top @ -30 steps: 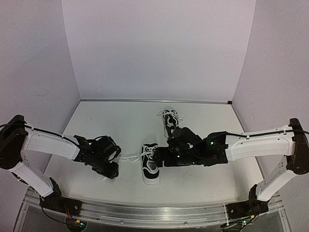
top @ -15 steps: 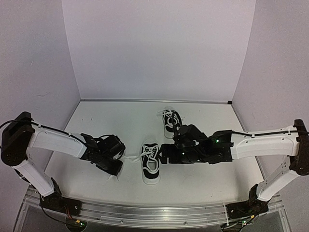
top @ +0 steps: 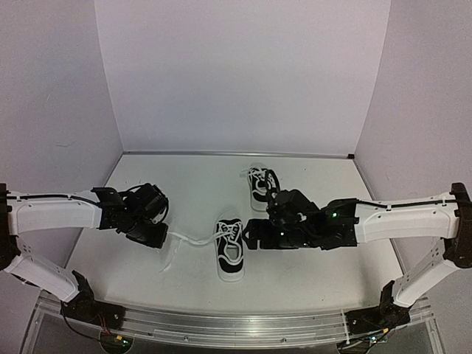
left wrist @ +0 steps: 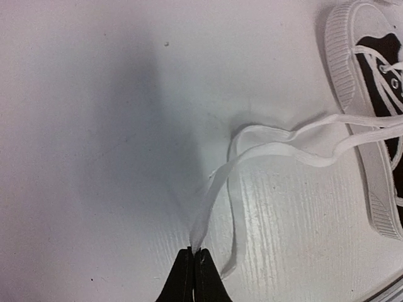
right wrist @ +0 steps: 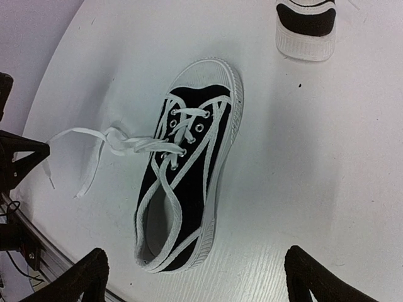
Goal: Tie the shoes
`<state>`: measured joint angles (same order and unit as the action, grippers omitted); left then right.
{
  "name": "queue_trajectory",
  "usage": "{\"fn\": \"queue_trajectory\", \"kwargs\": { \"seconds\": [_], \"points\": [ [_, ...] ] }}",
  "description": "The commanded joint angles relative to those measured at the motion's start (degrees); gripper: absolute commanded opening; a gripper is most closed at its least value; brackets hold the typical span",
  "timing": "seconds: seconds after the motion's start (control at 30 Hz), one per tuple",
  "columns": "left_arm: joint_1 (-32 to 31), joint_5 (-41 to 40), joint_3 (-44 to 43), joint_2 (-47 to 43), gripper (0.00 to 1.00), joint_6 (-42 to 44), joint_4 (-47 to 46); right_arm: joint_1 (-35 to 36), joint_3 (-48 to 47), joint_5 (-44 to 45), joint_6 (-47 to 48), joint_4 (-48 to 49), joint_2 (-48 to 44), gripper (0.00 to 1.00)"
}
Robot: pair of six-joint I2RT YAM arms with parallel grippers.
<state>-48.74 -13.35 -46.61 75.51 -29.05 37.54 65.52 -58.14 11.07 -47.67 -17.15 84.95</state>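
White flat laces point(left wrist: 217, 179) of the near black canvas sneaker with white rubber sole point(top: 230, 254) trail loose, no knot begun. The far matching sneaker point(top: 259, 184) waits behind it, so we judge almost everything remains. Our left gripper point(left wrist: 193, 257) is clamped on one lace end, and our right gripper point(right wrist: 196, 255) hovers wide above the near sneaker. Since a second ago, we closed the left and drew the lace outward.

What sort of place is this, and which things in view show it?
Most likely a robotics lab test cell: the left arm and right arm bolted to a metal rail, plain pale walls boxing in the white table, and only a near sneaker and a far sneaker as props.
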Motion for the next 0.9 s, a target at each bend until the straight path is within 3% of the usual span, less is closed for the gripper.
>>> {"fn": "queue_trajectory", "kwargs": {
  "seconds": [0.0,0.13,0.37,0.6,0.77,0.87],
  "points": [
    [1.94,0.48,1.05,-3.27,0.00,-0.01,-0.02,-0.35,0.63,1.06,0.65,0.54,-2.06,0.93],
    [1.87,7.72,-0.72,-8.45,0.00,3.83,-7.00,-0.56,0.75,1.10,0.82,0.51,-2.44,0.93],
    [-0.57,17.65,-15.43,-7.26,0.00,13.76,-11.82,-4.72,2.62,-0.74,2.18,1.07,-8.42,0.93],
    [-2.71,28.81,-33.02,7.45,0.00,20.39,-15.53,-11.89,8.54,-1.46,3.09,1.15,-21.32,0.94],
    [-3.64,32.44,-40.78,16.36,0.00,21.25,-18.21,-13.65,12.61,-1.53,2.89,0.89,-28.42,0.95],
    [-3.64,30.53,-42.90,18.86,0.00,20.65,-18.80,-13.85,14.04,-1.97,2.50,0.59,-30.10,0.95]
  ]
}}
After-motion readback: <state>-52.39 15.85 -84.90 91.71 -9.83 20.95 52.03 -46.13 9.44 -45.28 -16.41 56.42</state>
